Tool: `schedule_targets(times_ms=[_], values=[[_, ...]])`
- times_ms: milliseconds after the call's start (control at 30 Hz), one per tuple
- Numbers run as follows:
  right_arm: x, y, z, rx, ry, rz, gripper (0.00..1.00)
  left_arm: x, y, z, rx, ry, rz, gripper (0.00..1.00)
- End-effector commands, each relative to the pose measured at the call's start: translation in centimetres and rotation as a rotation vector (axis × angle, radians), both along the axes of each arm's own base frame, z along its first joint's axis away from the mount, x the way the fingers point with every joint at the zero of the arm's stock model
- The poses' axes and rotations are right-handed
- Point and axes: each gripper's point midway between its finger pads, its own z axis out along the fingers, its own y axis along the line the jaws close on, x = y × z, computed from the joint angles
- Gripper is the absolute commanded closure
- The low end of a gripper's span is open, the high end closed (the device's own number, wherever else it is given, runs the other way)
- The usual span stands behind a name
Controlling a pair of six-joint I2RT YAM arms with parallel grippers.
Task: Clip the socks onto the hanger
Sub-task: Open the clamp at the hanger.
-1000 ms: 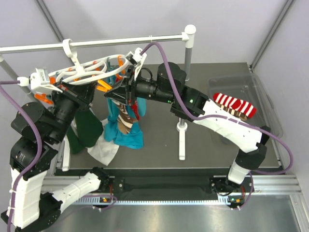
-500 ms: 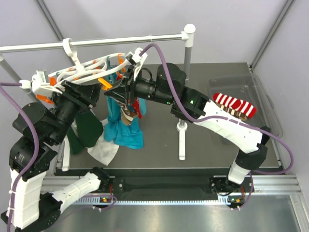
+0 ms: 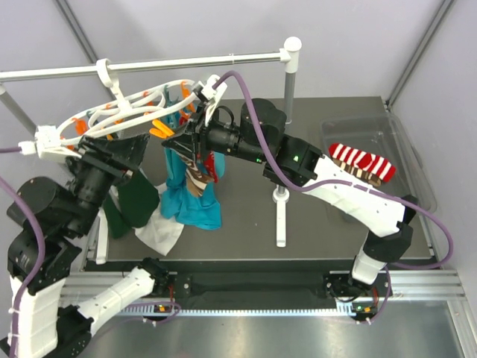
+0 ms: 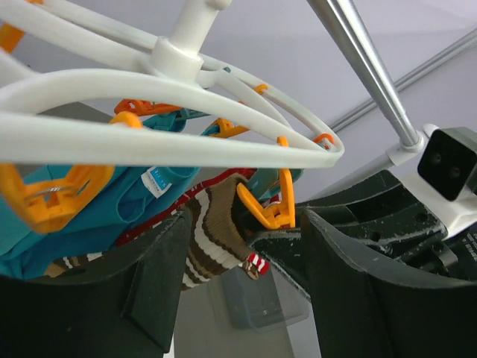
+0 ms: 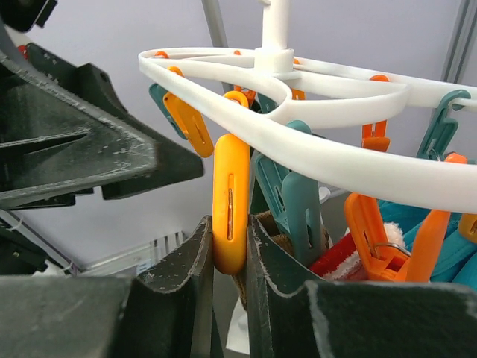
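The white ring hanger (image 3: pixel 123 104) hangs by its hook from the rail, with orange and teal clothespins dangling from it. My right gripper (image 3: pixel 181 142) is shut on an orange clothespin (image 5: pixel 231 198) under the ring (image 5: pixel 320 153). A brown striped sock (image 3: pixel 195 175) hangs there, next to a red sock (image 3: pixel 213 165). My left gripper (image 4: pixel 246 253) is open just below the ring (image 4: pixel 171 145), with nothing between its fingers; the brown sock (image 4: pixel 212 242) and an orange clothespin (image 4: pixel 272 205) show beyond it. Another red striped sock (image 3: pixel 363 163) lies in the bin.
A teal garment (image 3: pixel 192 205), a dark green cloth (image 3: pixel 133 198) and a white cloth (image 3: pixel 160 233) hang or lie under the hanger. The long rail (image 3: pixel 186 63) ends at an upright post (image 3: pixel 291 74). A clear bin (image 3: pixel 406 160) stands at the right, a white stand (image 3: pixel 280 216) mid-table.
My left gripper has opened and moved only slightly, still just below the ring. The ring has swung slightly. My right gripper has stayed shut at the orange clothespin.
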Motion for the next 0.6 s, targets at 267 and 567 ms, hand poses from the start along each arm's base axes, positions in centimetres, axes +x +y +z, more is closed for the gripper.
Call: schedule_targets(times_ms=[267,567], values=[[-0.5,-0.1,2.2,0.046,-0.044,-0.008,1.0,-1.6,0.7,3.0,-0.114,-0.131,-0.018,0.17],[-0.9,0.1,2.0,0.033,-0.062,0.002,1.0,0.8,-1.8,2.7,-0.13,-0.074,-0.061,0.22]])
